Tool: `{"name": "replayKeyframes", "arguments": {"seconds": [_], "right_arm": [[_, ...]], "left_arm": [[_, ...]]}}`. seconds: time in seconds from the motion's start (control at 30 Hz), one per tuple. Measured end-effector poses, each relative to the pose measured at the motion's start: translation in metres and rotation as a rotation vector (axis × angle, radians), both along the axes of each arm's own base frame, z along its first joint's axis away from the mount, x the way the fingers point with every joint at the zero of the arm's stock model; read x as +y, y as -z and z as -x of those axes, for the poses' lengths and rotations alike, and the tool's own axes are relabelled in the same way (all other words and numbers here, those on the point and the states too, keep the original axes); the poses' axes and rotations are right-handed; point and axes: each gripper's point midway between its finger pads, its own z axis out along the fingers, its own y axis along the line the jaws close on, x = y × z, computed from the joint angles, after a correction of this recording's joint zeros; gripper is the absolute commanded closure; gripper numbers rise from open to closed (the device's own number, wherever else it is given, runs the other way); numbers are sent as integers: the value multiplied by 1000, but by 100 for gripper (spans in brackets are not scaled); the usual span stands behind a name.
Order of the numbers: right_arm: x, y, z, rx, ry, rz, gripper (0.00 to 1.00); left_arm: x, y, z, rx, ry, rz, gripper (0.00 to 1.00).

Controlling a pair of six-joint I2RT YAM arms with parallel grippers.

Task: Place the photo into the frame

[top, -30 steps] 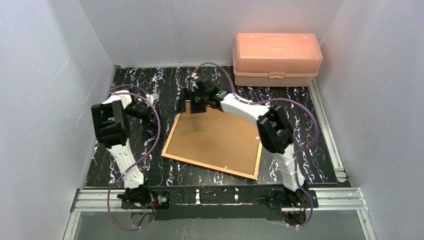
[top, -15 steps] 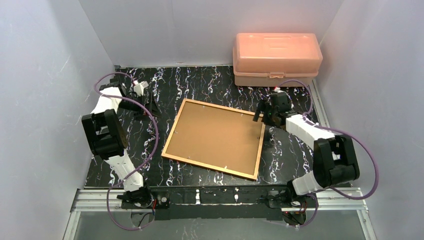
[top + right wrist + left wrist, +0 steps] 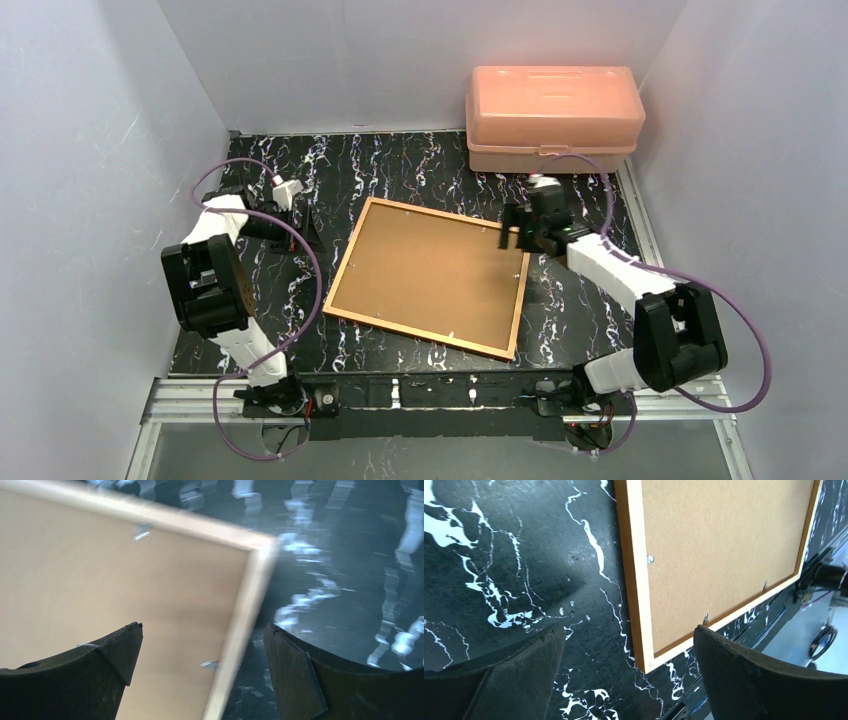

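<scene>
Black, white-veined marble-pattern tabletop (image 3: 420,165) carries the thin-railed orange-brown wooden rectangular frame (image 3: 418,335), lying face down at centre. A plain brown backing board (image 3: 430,275) fills its opening. A pink plastic lidded box (image 3: 553,115) stands at far right. The photo is not visible; whether it sits beneath the board cannot be told. Left claw (image 3: 629,630) and right claw (image 3: 202,626) both gape wide and empty, the left over bare tabletop left of the frame, the right over the frame's right edge. Risk: if the small metal tabs (image 3: 650,559) are not turned over the board, lifting could spill it.
</scene>
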Motion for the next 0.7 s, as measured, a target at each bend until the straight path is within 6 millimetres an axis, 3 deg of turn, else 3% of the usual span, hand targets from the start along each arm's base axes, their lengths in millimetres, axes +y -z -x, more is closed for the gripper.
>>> {"name": "replayKeyframes", "arguments": {"seconds": [0.03, 0.17, 0.23, 0.4, 0.5, 0.7], "right_arm": [[14, -2, 5, -5, -61, 23, 1], [103, -24, 37, -92, -425, 86, 1], [132, -36, 56, -141, -564, 94, 1], [160, -46, 92, -168, -758, 94, 5], [175, -35, 122, -128, -882, 114, 15], [204, -11, 176, -66, -1075, 143, 17]], "left_arm": [[-1, 0, 3, -15, 21, -3, 2], [-1, -4, 10, -68, 87, -20, 2], [0, -7, 10, -97, 105, -29, 2], [-1, -13, 12, -112, 119, -29, 2], [-2, -14, 14, -104, 119, -25, 2], [-1, -24, 12, -117, 126, -32, 2]]}}
